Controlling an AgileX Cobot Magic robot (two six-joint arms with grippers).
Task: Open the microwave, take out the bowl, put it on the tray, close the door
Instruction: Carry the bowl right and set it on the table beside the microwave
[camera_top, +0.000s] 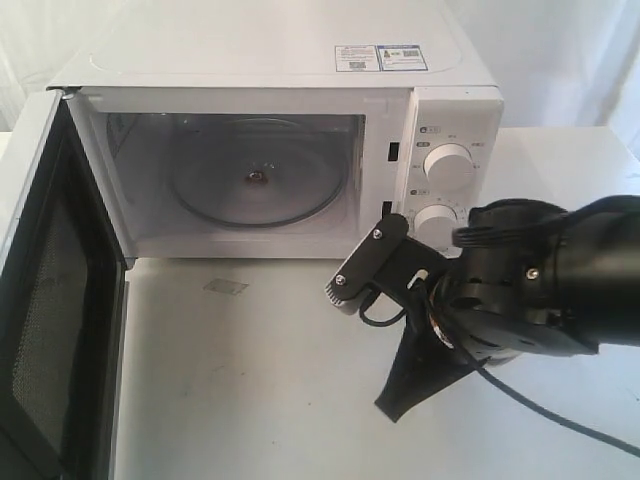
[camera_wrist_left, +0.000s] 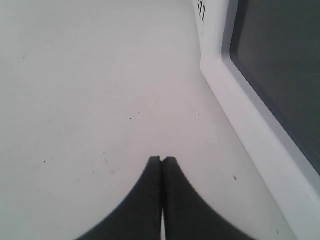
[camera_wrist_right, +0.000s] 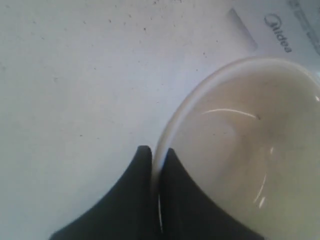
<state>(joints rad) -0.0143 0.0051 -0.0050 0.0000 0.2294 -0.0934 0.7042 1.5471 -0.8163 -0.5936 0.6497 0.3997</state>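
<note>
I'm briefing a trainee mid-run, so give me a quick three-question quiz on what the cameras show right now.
1. True or false: the door of the microwave stands open.
2. What is the right gripper clamped on? A) the rim of the bowl B) a spoon C) nothing
3. Fill in: the left gripper, low over the table beside the door, has its jaws ____ (open/shut).

Key: 1 true; 2 A; 3 shut.

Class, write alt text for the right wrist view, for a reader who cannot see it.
The right gripper pinches the rim of a cream bowl; a white table lies behind, and the microwave's Midea logo shows beyond.
</note>
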